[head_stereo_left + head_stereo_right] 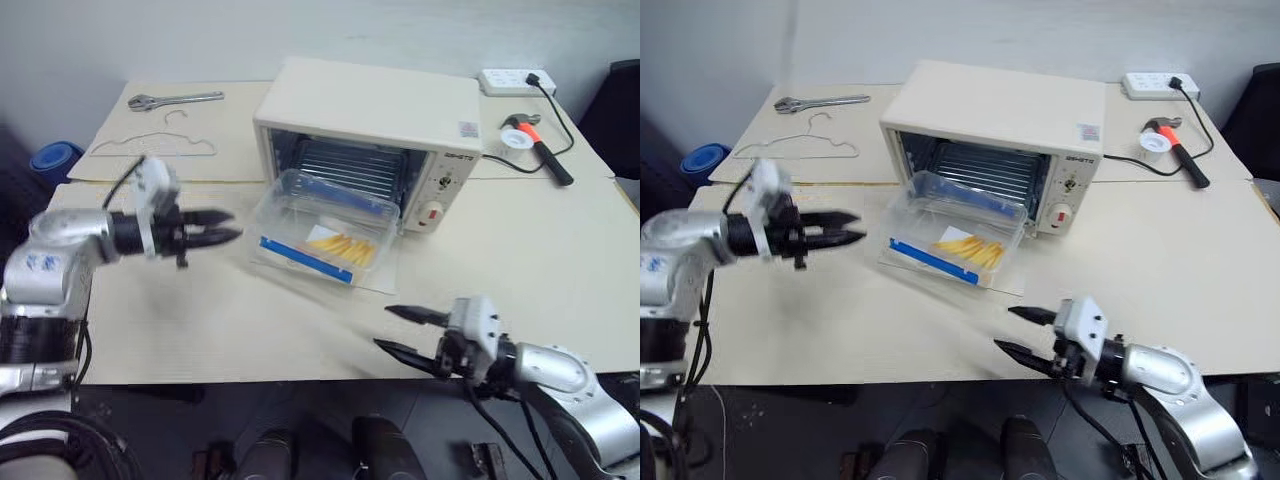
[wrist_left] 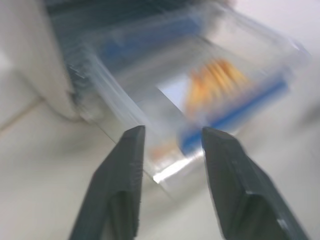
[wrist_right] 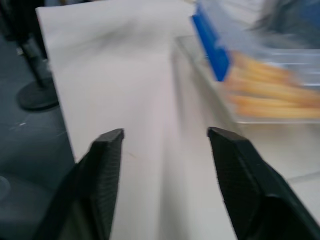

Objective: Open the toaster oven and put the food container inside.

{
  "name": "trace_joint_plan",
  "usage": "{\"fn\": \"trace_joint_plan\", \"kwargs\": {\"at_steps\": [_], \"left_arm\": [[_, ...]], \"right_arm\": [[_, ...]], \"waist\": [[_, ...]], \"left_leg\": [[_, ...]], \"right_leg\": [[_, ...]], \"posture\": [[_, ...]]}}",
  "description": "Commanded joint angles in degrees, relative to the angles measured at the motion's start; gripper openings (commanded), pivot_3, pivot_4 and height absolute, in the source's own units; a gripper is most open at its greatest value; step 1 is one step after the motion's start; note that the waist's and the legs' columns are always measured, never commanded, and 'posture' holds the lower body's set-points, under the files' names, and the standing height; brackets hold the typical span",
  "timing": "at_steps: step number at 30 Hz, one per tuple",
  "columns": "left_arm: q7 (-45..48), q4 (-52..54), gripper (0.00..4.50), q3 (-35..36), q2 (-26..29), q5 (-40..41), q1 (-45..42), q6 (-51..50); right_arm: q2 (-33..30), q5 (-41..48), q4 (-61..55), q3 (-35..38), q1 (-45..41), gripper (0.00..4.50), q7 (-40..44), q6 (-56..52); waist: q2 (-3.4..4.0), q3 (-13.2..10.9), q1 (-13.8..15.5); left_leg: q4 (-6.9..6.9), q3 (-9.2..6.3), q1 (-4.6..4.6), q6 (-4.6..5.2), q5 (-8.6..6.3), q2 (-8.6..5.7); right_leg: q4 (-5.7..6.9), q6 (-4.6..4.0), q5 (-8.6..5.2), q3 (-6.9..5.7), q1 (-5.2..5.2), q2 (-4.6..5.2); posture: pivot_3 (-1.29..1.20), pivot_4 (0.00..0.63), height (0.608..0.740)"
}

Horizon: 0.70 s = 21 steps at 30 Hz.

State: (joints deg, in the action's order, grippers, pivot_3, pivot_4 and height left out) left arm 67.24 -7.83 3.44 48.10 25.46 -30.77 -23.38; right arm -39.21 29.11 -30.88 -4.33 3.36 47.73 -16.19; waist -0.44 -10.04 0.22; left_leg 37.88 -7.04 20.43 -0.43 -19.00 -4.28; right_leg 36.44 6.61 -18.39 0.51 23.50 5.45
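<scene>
Food container (image 1: 318, 232) sits on the toaster oven's (image 1: 375, 128) dropped glass door, its far end at the rack mouth, toward the table's (image 1: 560, 260) back edge. Nearby in the head views: a wrench (image 1: 172, 100) and wire hanger (image 1: 152, 146) at the back left corner, a hammer (image 1: 540, 145), tape roll (image 1: 518, 139) and power strip (image 1: 512, 80) at the back right. The oven's front label is too small to read. The left gripper (image 1: 226, 226) hangs left of the container, fingers slightly apart, empty. The right gripper (image 1: 400, 330) hangs near the front edge, parted, empty.

In the left wrist view the blurred container lies beyond the fingers (image 2: 122, 175).

In the right wrist view bare table lies between the spread fingers (image 3: 105, 170).
</scene>
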Motion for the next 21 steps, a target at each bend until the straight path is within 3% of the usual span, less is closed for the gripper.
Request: {"fn": "trace_joint_plan", "kwargs": {"at_steps": [1, 3, 5, 10, 21], "left_arm": [[1.9, 1.5, 0.64, -2.3, -3.5, -2.1, 3.0, 7.7], [-0.5, 2.7, 0.08, -3.5, -7.0, -2.7, 3.5, 8.1], [-3.3, 3.3, 0.0, -4.0, -10.2, -3.0, 2.8, 7.2], [-11.4, -0.3, 0.0, -5.6, -17.0, -7.0, -0.4, 7.4], [-28.1, -10.9, 0.0, -4.5, -31.3, -12.8, -8.1, 13.9]], "right_arm": [[3.8, -2.7, 2.0, -5.4, -6.5, 1.51, -1.0, -2.2], [5.3, -4.7, 4.8, -7.1, -10.0, 0.86, -1.6, -3.4], [5.8, -6.4, 7.2, -8.0, -12.8, 0.05, -1.9, -4.7], [8.5, -9.6, 13.1, -5.0, -19.6, 0.02, -6.0, -3.1], [15.4, -18.0, 30.9, -2.3, -32.2, 0.02, -13.9, 4.3]], "waist": [[-0.02, 0.0, 0.9], [-0.02, 0.0, 1.6], [-0.03, 0.0, 2.0], [-0.08, 0.0, 1.2], [-0.1, 0.0, -0.4]], "left_leg": [[0.07, -0.11, 0.06, 0.04, -0.02, -0.02], [0.16, -0.14, 0.09, 0.12, -0.04, -0.11], [0.23, -0.21, 0.25, 0.18, -0.04, -0.2], [0.33, -0.13, 0.78, 0.17, -0.03, -0.22], [0.32, 0.27, 0.8, 0.1, 0.02, -0.21]], "right_leg": [[-0.02, 0.01, 0.01, -0.04, -0.02, 0.02], [-0.04, 0.06, 0.05, -0.04, -0.07, 0.07], [-0.04, 0.13, 0.09, -0.07, 0.02, 0.1], [0.19, 0.18, 0.12, -0.18, 0.6, 0.06], [0.63, 0.18, 0.12, -0.18, 1.0, 0.01]], "posture": [[0.0, 0.15, 0.74], [0.0, 0.15, 0.74], [0.0, 0.15, 0.74], [0.0, 0.15, 0.74], [0.0, 0.15, 0.74]]}}
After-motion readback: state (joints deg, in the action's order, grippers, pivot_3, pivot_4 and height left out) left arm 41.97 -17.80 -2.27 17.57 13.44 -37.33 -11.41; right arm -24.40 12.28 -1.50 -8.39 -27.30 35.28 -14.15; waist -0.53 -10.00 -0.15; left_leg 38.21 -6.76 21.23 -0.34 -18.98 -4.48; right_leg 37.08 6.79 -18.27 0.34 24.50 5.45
